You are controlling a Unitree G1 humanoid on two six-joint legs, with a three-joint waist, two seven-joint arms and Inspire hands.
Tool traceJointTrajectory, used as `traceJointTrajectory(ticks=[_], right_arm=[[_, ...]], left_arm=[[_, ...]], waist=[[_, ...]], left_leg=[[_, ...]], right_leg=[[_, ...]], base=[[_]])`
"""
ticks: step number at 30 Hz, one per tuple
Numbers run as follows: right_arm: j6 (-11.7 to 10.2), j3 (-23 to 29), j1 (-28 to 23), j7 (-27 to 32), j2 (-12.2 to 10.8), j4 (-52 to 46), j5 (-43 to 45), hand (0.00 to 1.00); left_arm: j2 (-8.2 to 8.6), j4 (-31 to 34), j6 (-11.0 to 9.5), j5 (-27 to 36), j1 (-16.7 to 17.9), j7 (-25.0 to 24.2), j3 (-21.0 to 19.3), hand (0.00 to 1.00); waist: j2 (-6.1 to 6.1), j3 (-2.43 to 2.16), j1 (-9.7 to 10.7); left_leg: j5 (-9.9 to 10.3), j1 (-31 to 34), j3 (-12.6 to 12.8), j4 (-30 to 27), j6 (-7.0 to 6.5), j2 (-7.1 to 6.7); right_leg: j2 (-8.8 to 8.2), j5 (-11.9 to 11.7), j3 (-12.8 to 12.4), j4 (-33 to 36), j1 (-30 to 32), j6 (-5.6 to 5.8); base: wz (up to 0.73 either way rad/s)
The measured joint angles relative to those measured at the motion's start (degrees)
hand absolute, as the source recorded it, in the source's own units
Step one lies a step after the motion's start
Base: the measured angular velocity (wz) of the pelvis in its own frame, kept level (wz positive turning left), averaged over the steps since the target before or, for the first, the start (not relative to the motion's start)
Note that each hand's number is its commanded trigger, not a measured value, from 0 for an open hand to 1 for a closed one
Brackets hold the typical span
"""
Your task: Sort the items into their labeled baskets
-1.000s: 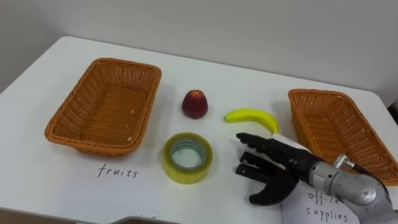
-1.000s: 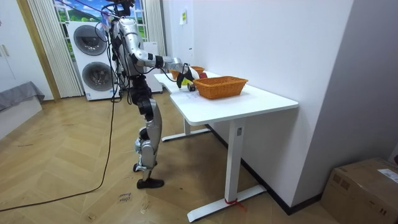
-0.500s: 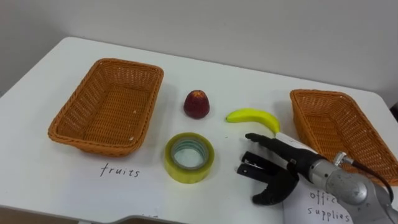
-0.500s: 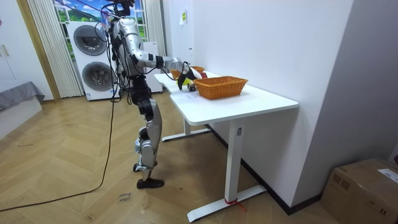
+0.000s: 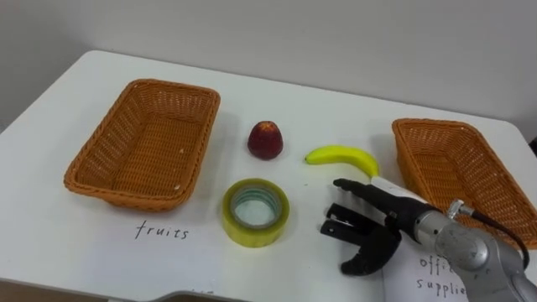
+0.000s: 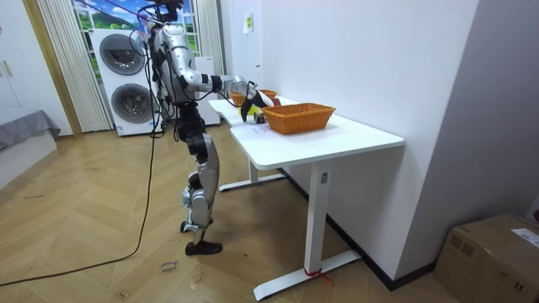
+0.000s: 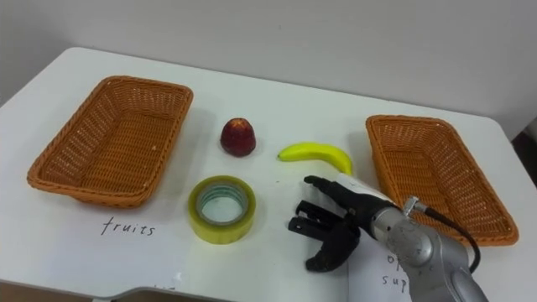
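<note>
Right hand (image 5: 379,235) lower right of centre, low over white table (image 5: 336,105). Fingers straight, spread, holding nothing. Curved yellow banana (image 5: 340,157) just above fingertips. Yellow-green tape roll (image 5: 256,233) near, to hand's left. Dark red apple (image 5: 264,140) centre. Woven wicker fruits basket (image 5: 126,191) left and matching office basket (image 5: 436,126) right, both empty. Target likely black stapler between fingers and thumb. Close hand around stapler, lift clear, avoid nudging banana.
</note>
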State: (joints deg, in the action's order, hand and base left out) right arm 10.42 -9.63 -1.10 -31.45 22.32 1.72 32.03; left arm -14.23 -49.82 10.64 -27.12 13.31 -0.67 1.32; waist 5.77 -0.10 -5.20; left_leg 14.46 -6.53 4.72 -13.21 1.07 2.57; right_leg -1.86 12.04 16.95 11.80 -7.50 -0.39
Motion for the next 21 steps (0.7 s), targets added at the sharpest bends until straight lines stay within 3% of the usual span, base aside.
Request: traceJointTrajectory(ticks=[21], right_arm=[[4.11, -1.18, 2.38, -3.87, -1.99, 0.70, 4.84, 0.00]], left_arm=[[0.48, 2.54, 2.32, -0.05, 0.07, 1.43, 1.26, 0.00]], waist=[[0.00, 0.01, -0.66]], left_leg=[[0.04, -0.16, -0.19, 0.10, -0.09, 0.04]], right_leg=[[0.16, -0.51, -0.77, 0.14, 0.29, 0.00]], base=[[-0.01]])
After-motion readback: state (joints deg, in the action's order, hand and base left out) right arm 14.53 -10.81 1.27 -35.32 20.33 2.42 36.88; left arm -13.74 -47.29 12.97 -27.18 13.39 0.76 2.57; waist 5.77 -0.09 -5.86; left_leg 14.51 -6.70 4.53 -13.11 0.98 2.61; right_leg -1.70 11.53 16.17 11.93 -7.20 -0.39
